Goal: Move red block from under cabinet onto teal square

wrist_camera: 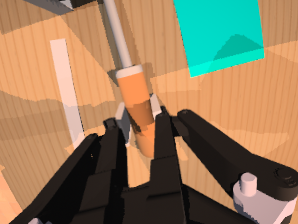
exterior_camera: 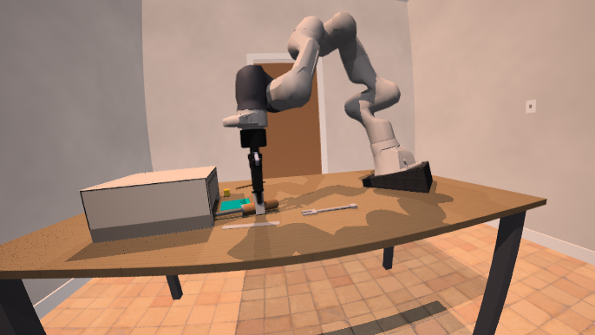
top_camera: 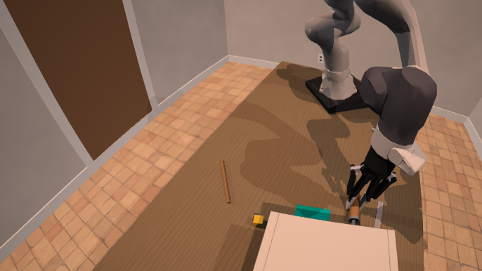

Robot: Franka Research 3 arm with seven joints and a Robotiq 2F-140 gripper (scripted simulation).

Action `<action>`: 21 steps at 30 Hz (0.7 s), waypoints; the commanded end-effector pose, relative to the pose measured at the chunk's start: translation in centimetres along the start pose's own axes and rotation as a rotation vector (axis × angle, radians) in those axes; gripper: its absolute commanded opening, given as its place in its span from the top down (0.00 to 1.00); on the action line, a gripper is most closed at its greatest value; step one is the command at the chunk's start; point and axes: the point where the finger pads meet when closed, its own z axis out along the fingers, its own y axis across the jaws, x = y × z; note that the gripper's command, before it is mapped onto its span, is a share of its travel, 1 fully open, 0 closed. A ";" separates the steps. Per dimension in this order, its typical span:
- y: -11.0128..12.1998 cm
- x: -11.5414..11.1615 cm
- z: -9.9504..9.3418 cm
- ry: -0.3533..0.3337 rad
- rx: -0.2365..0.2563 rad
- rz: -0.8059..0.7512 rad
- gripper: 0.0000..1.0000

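Note:
My gripper (top_camera: 355, 203) (exterior_camera: 259, 208) (wrist_camera: 140, 107) is shut on the orange handle (top_camera: 354, 213) (exterior_camera: 272, 203) (wrist_camera: 132, 89) of a long tool, low over the table. The tool's grey rod (exterior_camera: 227, 213) (wrist_camera: 119, 40) runs from the handle under the cabinet (top_camera: 330, 246) (exterior_camera: 147, 208); its far end is hidden. The teal square (top_camera: 313, 213) (exterior_camera: 234, 205) (wrist_camera: 220, 35) lies flat beside the rod, at the cabinet's edge in the top view. The red block is not visible in any view.
A yellow block (top_camera: 258, 220) (exterior_camera: 226, 192) stands near the cabinet's corner. A thin brown stick (top_camera: 225, 180) (exterior_camera: 250, 185) lies farther off. A pale flat strip (top_camera: 379, 215) (exterior_camera: 251, 225) (wrist_camera: 67, 90) lies beside the tool. A grey fork-ended piece (exterior_camera: 330, 209) lies toward the robot base.

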 end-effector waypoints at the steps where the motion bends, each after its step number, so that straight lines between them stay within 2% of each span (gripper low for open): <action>1: -0.1 0.9 -0.2 -0.004 0.004 -0.026 1.00; 21: -0.2 4.4 -0.2 -0.004 0.004 -0.028 1.00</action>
